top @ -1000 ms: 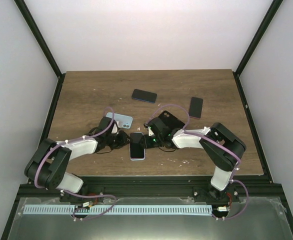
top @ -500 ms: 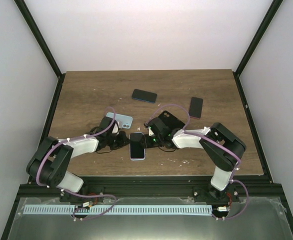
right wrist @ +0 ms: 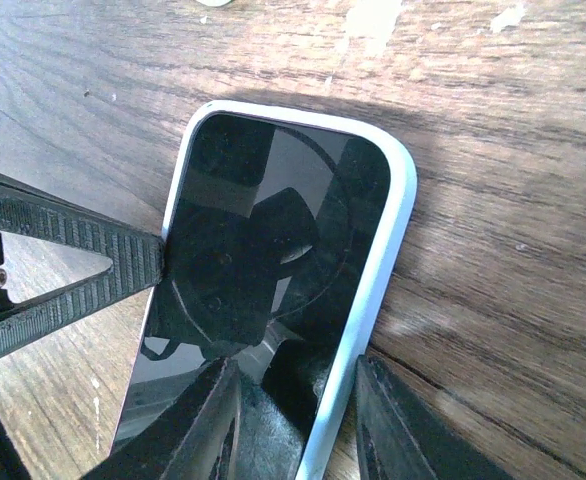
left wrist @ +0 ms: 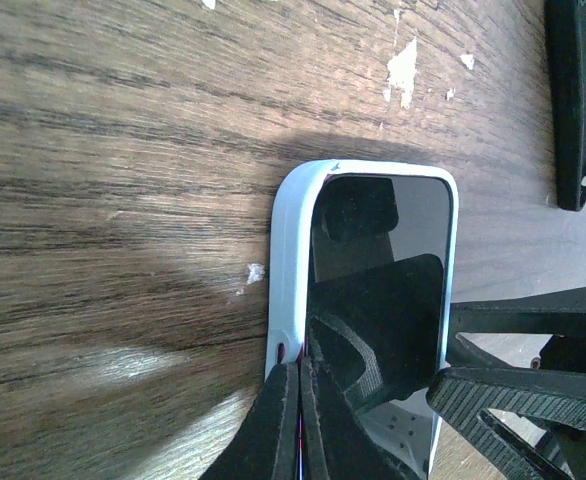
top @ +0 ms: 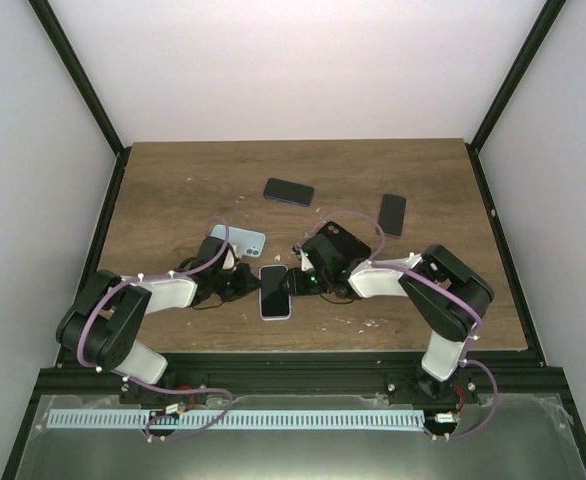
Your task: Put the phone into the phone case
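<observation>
The phone (top: pixel 275 290), dark screen up, lies in a white case (left wrist: pixel 289 260) on the table, also in the right wrist view (right wrist: pixel 273 250). My left gripper (top: pixel 247 285) is shut, its tips (left wrist: pixel 300 378) touching the case's left rim. My right gripper (top: pixel 297 283) is open and straddles the case's other long rim (right wrist: pixel 298 425): one finger (right wrist: pixel 213 420) over the screen, the other finger (right wrist: pixel 383 425) on the wood outside. Neither gripper holds the phone.
A light blue case (top: pixel 239 238) lies behind my left gripper and a black case (top: pixel 337 238) behind my right wrist, its edge in the left wrist view (left wrist: pixel 578 100). Two dark phones (top: pixel 288 191) (top: pixel 392 214) lie farther back.
Almost nothing. Both grippers stay at the phone's sides; the left one has come down slightly. The phone has not moved.
</observation>
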